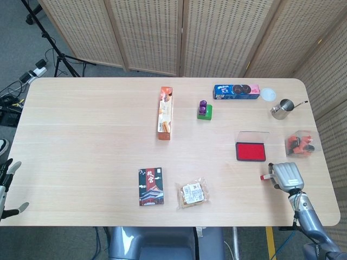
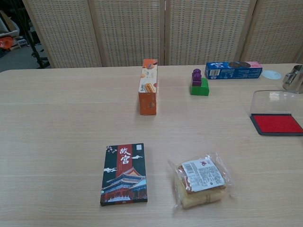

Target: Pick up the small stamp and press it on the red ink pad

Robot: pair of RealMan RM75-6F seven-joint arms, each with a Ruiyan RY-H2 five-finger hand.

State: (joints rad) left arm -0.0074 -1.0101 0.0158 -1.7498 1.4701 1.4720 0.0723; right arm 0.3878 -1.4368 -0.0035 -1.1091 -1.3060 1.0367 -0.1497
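Observation:
The red ink pad (image 1: 251, 152) lies open at the right of the table, its clear lid (image 1: 252, 135) standing up behind it; the chest view shows the ink pad (image 2: 277, 124) at its right edge. My right hand (image 1: 287, 175) is just in front of the pad, near the table's front right edge, apart from it. It grips the small stamp (image 1: 265, 176), whose red and white end sticks out to the left of the fingers. My left hand (image 1: 6, 187) hangs off the table's left edge with fingers apart and nothing in them. Neither hand shows in the chest view.
A purple piece on a green block (image 1: 204, 110), an orange snack box (image 1: 165, 113), a blue cookie pack (image 1: 236, 91), a metal cup (image 1: 281, 108), a clear box of red things (image 1: 301, 143), a card box (image 1: 150, 186) and a wrapped bun (image 1: 193, 193) stand around the table.

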